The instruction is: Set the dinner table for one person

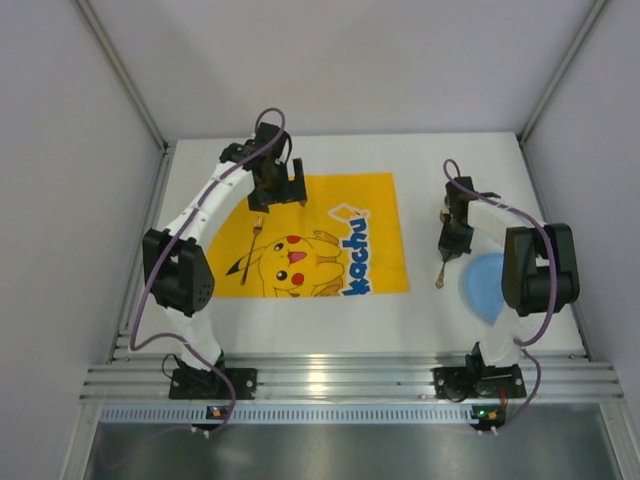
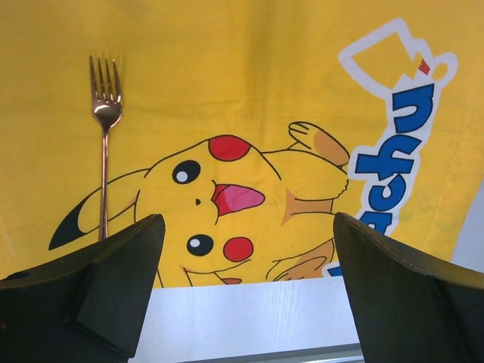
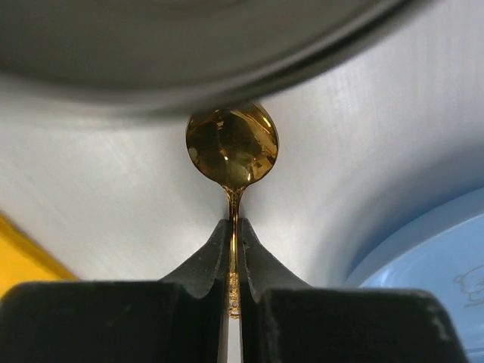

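Observation:
The white dinner table (image 1: 430, 170) carries a yellow Pikachu mat (image 1: 320, 235). A gold fork (image 1: 250, 255) lies on the mat's left part; in the left wrist view the fork (image 2: 104, 151) lies apart from the fingers. My left gripper (image 1: 280, 185) is open and empty above the mat's far edge, and it also shows in its wrist view (image 2: 248, 227). My right gripper (image 1: 452, 240) is shut on the handle of a gold spoon (image 1: 440, 275), right of the mat. In the right wrist view the gripper (image 3: 234, 227) pinches the spoon (image 3: 232, 147) over the table (image 3: 363, 151).
A light blue plate (image 1: 487, 287) lies at the near right beside the right arm, and it also shows in the right wrist view (image 3: 446, 257). A corner of the mat (image 3: 23, 257) shows there too. Grey walls and metal rails enclose the table.

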You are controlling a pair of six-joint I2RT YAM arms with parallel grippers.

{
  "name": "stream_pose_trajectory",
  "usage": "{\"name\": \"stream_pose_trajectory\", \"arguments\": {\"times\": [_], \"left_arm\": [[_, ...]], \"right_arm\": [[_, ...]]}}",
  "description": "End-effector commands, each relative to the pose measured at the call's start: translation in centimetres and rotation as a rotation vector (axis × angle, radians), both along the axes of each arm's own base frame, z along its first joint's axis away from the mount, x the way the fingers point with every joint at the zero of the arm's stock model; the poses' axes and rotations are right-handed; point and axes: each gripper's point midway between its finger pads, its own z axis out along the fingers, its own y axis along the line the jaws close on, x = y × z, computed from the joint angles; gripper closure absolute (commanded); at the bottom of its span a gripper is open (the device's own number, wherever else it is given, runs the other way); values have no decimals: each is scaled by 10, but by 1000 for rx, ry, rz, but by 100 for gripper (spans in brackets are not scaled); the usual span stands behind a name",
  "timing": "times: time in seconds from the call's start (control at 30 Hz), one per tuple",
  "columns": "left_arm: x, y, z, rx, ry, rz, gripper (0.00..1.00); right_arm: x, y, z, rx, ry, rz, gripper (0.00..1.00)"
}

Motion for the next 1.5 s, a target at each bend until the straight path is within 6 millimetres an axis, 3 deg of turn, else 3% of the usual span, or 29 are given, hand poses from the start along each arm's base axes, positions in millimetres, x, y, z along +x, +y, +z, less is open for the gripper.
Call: {"name": "stream_pose_trajectory", "arguments": {"times": [0.0,0.17,0.23,0.27,0.33,0.37,0.4,0.47,0.5,0.57,0.7,0.8,0.87,0.9,0.93,1.03,1.1,1.2,1.23,1.3,1.33,1.4,1.43,1.47], "left_arm": [[-5,20,35,-15,-66,40,1],[0,47,47,-1,-112,114,1],[0,54,52,7,-133,133,2],[0,57,54,10,-140,140,2],[0,61,55,20,-157,144,2],[-1,63,60,20,-171,146,1],[-1,65,61,26,-176,148,1],[-5,69,63,33,-176,149,2],[-6,72,66,36,-180,155,1],[-7,78,67,40,-181,167,2],[-12,87,72,37,-191,177,1],[-15,93,70,44,-177,180,2],[-16,96,69,42,-179,179,2],[-17,97,69,41,-180,178,1],[-18,98,69,42,-180,176,2],[-16,100,69,45,-181,176,2],[-15,100,68,46,-183,173,2],[-13,98,66,35,-185,165,2],[-13,97,64,31,-180,162,1],[-13,95,60,27,-171,157,2],[-13,94,58,20,-168,152,2],[-13,92,56,12,-169,150,2],[-13,91,52,10,-161,147,2],[-13,90,51,4,-159,143,2]], "right_arm": [[0,48,33,79,-67,97,100],[6,137,80,153,-172,277,100],[6,163,80,163,-172,332,100],[15,174,89,174,-198,349,100],[23,189,77,182,-167,375,100],[36,198,86,192,-195,378,100],[42,202,73,184,-168,380,100],[57,208,75,178,-171,373,100],[60,211,62,174,-144,369,100],[64,218,57,177,-137,371,100],[57,227,35,197,-75,371,100],[57,229,30,204,-68,368,100],[57,228,31,203,-69,368,86],[58,228,35,202,-80,366,72],[59,227,38,199,-86,360,51],[64,217,62,208,-130,326,29],[70,205,91,216,-187,299,27],[82,164,127,221,-265,220,24],[91,137,133,213,-283,159,23],[93,102,147,205,-314,99,22],[97,69,146,193,-315,29,22],[97,38,149,171,-322,-16,21],[97,12,146,156,-312,-72,21],[96,5,143,154,-302,-85,21]]}}
